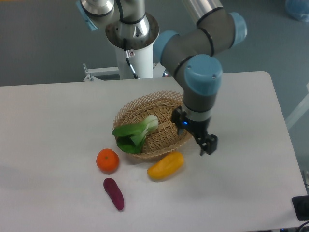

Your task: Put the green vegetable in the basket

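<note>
The green vegetable (135, 133) lies in the basket (166, 99), leaves draped over its front rim. The claw (205, 145) hangs empty beside it, its spread unclear; best lift straight away.

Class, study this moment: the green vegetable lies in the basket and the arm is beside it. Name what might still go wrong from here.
1. The green vegetable lies with its leaves draped over the rim of the basket, so a nudge might tip it out.
2. The end effector sits high beside the basket's right edge; if lowered again, it may clip the rim and shift the basket.
3. The yellow fruit lies close against the basket front and might roll if the basket shifts.
</note>
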`<action>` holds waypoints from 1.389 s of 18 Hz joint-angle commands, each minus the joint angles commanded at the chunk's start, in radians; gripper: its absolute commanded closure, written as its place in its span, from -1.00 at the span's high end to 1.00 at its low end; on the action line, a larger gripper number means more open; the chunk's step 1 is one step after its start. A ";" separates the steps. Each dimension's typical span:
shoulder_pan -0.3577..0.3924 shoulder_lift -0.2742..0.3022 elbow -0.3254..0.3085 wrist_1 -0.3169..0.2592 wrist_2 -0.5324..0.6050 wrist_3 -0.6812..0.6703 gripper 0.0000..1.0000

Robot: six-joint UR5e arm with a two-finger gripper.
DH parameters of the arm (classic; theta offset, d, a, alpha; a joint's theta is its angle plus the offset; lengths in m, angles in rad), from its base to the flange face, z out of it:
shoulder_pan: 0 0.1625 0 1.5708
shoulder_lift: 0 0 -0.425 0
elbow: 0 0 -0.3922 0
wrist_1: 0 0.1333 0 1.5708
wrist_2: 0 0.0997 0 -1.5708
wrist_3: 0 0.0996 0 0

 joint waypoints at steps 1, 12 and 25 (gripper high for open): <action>0.006 -0.018 0.035 -0.021 0.008 0.000 1.00; 0.103 -0.118 0.181 -0.068 0.014 0.141 1.00; 0.117 -0.154 0.207 -0.066 0.064 0.169 1.00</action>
